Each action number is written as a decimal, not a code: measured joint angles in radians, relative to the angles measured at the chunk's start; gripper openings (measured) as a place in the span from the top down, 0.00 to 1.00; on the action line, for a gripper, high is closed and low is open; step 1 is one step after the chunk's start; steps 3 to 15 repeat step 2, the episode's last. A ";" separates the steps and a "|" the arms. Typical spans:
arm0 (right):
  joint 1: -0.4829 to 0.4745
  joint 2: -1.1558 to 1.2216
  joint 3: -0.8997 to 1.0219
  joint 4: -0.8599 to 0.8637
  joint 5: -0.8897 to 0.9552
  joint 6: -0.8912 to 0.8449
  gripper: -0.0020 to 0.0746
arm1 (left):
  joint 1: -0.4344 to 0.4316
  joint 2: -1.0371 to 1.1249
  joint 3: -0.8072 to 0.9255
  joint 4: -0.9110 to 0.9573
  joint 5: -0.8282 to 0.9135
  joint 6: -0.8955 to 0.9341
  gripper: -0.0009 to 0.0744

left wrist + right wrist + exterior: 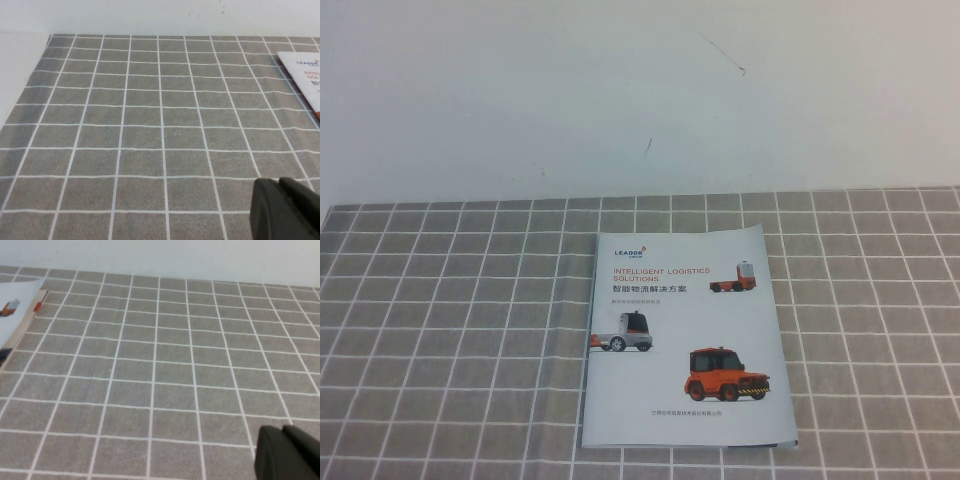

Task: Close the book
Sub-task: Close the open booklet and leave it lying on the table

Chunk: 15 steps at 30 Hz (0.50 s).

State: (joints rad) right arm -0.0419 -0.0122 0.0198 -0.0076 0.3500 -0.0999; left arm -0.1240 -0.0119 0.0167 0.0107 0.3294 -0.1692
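- Saw grey cloth (450,330) with white grid lines spread over a white worktop (620,90); bare white beyond the cloth's far edge.
- Found book (685,340) shut, cover up, flat on the cloth, around the middle and toward the near edge.
- Caught left tool (286,210) only as a dark bulk over the cloth, well apart from the book's corner; opening and hold: cannot tell.
- Caught right tool (287,455) likewise over the cloth on the book's other side, well apart; opening and hold: cannot tell.
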 joint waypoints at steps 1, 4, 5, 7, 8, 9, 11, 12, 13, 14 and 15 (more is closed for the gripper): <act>0.000 0.000 0.000 0.000 0.000 0.000 0.98 | 0.000 0.000 0.000 0.000 0.000 0.000 0.99; 0.000 0.000 0.000 0.000 0.000 0.000 0.98 | 0.000 0.000 0.000 0.000 0.000 0.000 0.99; 0.000 0.000 0.000 0.000 0.000 0.000 0.98 | 0.000 0.000 0.000 0.000 0.000 0.000 0.99; 0.000 0.000 0.000 0.000 0.000 0.000 0.98 | 0.000 0.000 0.000 0.000 0.000 0.000 0.99; 0.000 0.000 0.000 0.000 0.000 0.000 0.98 | 0.000 0.000 0.000 0.000 0.000 0.000 0.99; 0.000 0.000 0.000 0.000 0.000 0.000 0.98 | 0.000 0.000 0.000 0.000 0.000 0.000 0.99; 0.000 0.000 0.000 0.000 0.000 0.000 0.98 | 0.000 0.000 0.000 0.000 0.000 0.000 0.99; 0.000 0.000 0.000 0.000 0.000 0.000 0.98 | 0.000 0.000 0.000 0.000 0.000 0.000 0.99; 0.000 0.000 0.000 0.000 0.000 0.000 0.98 | 0.000 0.000 0.000 0.000 0.000 0.000 0.99; 0.000 0.000 0.000 0.000 0.000 0.000 0.98 | 0.000 0.000 0.000 0.000 0.000 0.000 0.99; 0.000 0.000 0.000 0.000 0.000 0.000 0.98 | 0.000 0.000 0.000 0.000 0.000 0.000 0.99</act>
